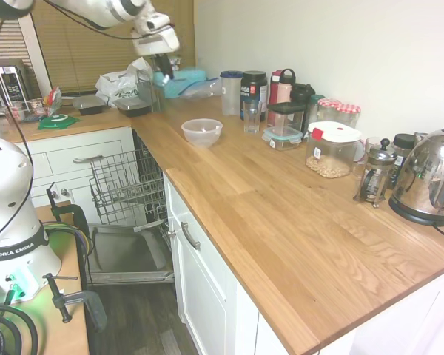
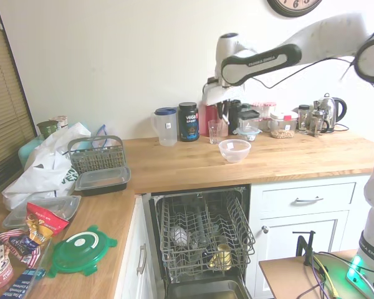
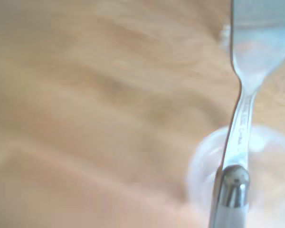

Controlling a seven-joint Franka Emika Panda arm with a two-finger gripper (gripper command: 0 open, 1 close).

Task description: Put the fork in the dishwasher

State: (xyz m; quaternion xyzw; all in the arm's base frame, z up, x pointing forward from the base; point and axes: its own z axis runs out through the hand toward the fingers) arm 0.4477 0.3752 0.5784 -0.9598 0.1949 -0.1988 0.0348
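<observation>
The claw (image 2: 225,116) is gripping the slim silvery metal fork (image 3: 241,118) above the wooden bench (image 2: 287,159); lowering it into the open grey-racked dishwasher (image 2: 202,233) is remaining.

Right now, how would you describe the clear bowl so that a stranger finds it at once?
Start at the long wooden worktop above the open dishwasher. The small clear plastic bowl stands alone toward its front, apart from the row of jars and bottles along the wall. It is the only low, open, see-through dish there.
</observation>
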